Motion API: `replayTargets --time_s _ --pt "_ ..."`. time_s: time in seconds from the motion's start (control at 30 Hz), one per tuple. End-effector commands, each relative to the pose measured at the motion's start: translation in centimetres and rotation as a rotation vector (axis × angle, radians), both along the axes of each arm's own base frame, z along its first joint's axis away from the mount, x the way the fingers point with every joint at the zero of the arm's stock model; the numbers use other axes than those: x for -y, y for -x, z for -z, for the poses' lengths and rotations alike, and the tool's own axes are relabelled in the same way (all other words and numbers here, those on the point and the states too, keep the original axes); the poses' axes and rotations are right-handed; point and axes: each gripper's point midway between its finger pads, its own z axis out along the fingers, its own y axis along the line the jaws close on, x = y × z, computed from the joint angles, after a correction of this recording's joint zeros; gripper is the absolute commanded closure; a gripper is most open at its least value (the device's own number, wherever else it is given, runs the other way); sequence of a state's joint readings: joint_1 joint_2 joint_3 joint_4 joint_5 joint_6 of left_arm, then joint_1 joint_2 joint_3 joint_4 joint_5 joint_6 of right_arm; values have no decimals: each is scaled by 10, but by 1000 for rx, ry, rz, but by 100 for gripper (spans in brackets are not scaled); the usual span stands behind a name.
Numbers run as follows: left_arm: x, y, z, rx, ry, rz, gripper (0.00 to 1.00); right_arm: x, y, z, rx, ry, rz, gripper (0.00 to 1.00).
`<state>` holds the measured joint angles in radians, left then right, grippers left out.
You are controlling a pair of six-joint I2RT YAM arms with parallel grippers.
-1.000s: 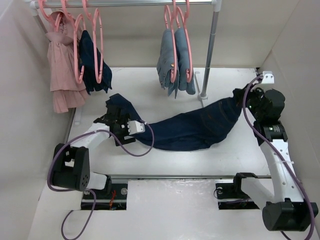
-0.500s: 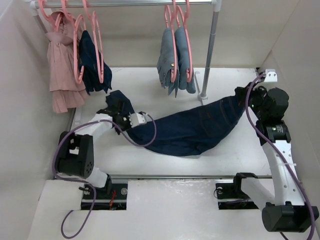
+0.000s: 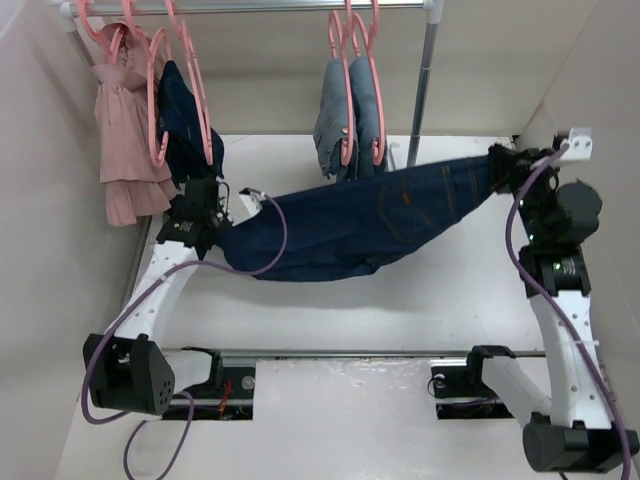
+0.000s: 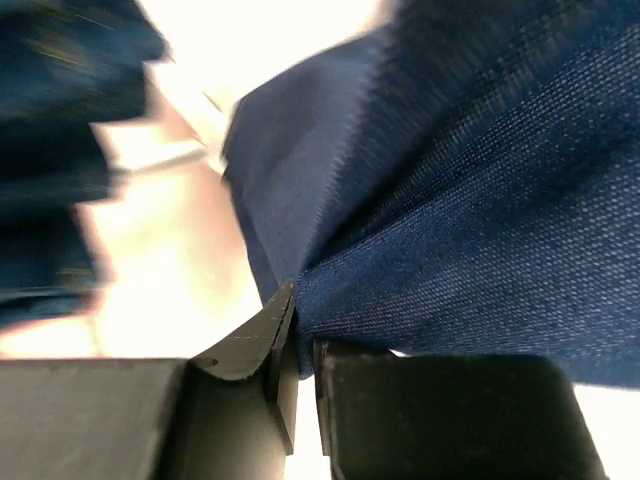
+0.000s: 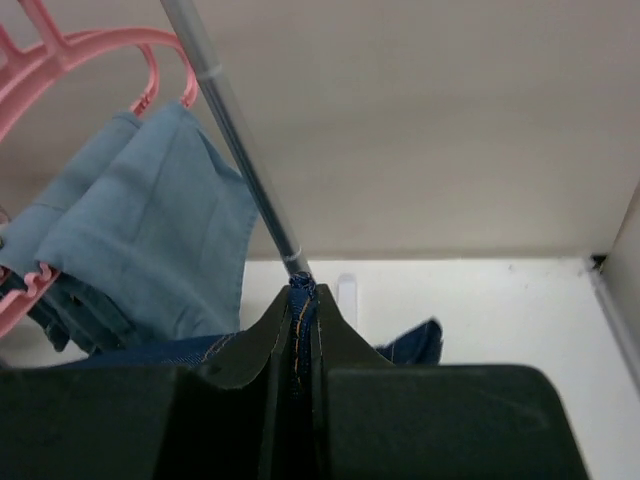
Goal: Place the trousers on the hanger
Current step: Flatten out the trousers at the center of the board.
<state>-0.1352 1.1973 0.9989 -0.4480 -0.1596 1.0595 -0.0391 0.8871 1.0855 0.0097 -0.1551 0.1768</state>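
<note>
Top view: the trousers (image 3: 360, 225) hang stretched between the two arms above the table (image 3: 450, 300), sagging in the middle, right end higher. I cannot tell whether the low edge touches the table. Left gripper (image 3: 218, 232) is pinched on the left end, just below a small navy garment (image 3: 185, 120) on the rail (image 3: 250, 6). Right gripper (image 3: 500, 165) is pinched on the right end, near the back corner. Pink hangers (image 3: 346, 150) hang from the rail, one pair carrying light jeans (image 3: 330, 125); the trousers pass just in front of these. Left wrist: fingers (image 4: 240, 350) pressed together on a bunched fold of dark denim; background blurred. Right wrist: fingers (image 5: 345, 345) clamped on a seam with orange stitching, with the rail post (image 5: 240, 140) and light jeans behind.
</note>
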Motion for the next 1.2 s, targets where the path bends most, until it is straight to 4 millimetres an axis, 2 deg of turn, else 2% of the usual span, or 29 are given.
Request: replayTargets --time_s 0.0,0.07,0.1,0.17,0.2,0.27,0.33,0.37,0.4,0.47,0.5,0.53,0.57,0.6,0.63,0.67,0.7,0.73,0.77,0.8,0.83,0.87,0.9,0.93,1.0,1.03,1.07,1.13,1.17 --pt "-40 28 20 -42 -153 -186 100 31 18 2 95 -130 162 100" --pt "-44 30 18 -26 -162 -210 100 44 23 15 93 -189 238 100" --pt "-46 27 14 -5 -171 -224 100 50 23 29 72 -215 269 100" --pt "-52 25 4 51 -174 -276 100 58 29 38 75 -284 315 100" --pt "-51 19 -6 85 -165 -279 100 61 26 52 50 -308 334 100" --pt "-49 12 -12 114 -134 -304 100 55 21 62 27 -328 303 100" --pt "-41 12 -5 64 -114 -284 100 46 10 67 6 -335 251 100" --pt "-35 8 2 41 -103 -285 100 40 -5 76 -28 -335 219 100" --pt "-32 6 8 25 -100 -283 100 40 -14 76 -36 -335 220 100" --pt "-29 -8 3 58 -72 -303 100 37 -30 55 0 -318 156 100" --pt "-29 -15 5 62 -73 -321 100 35 -44 58 -14 -308 123 100" --pt "-29 -19 1 83 -49 -353 100 21 -45 48 5 -281 23 100" --pt "-26 -29 -16 130 -16 -370 100 24 -43 38 44 -266 5 100" --pt "-25 -30 -22 145 4 -385 100 20 -37 21 118 -250 -22 100" --pt "-22 -33 -27 162 32 -389 100 23 -31 17 147 -245 -16 100" --pt "-22 -32 -32 178 47 -396 100 26 -28 27 143 -252 7 100" --pt "-21 -29 -40 220 73 -387 100 28 -14 24 173 -256 25 100" --pt "-21 -25 -38 229 77 -374 100 31 -8 32 171 -273 47 100" --pt "-15 -21 -32 221 95 -326 100 45 -3 46 155 -333 130 93" --pt "-13 -7 -3 155 80 -288 100 53 -1 88 77 -397 184 83" --pt "-6 3 0 145 66 -215 100 57 12 108 36 -516 224 68" --pt "4 14 18 88 67 -155 100 65 18 133 -18 -595 288 51" --pt "4 37 53 -2 31 -127 100 90 29 172 -70 -687 456 11" --pt "7 50 61 -16 20 -98 100 97 49 213 -192 -753 572 0" --pt "16 68 82 -57 -28 -24 100 115 76 241 -212 -928 761 0" --pt "16 83 103 -97 -43 -4 100 117 85 251 -235 -946 804 0" --pt "22 88 104 -86 -50 39 100 118 92 260 -272 -919 833 0" --pt "22 100 116 -99 -66 60 98 116 89 243 -279 -854 800 0" --pt "25 101 115 -85 -61 72 97 115 83 246 -332 -809 803 0"
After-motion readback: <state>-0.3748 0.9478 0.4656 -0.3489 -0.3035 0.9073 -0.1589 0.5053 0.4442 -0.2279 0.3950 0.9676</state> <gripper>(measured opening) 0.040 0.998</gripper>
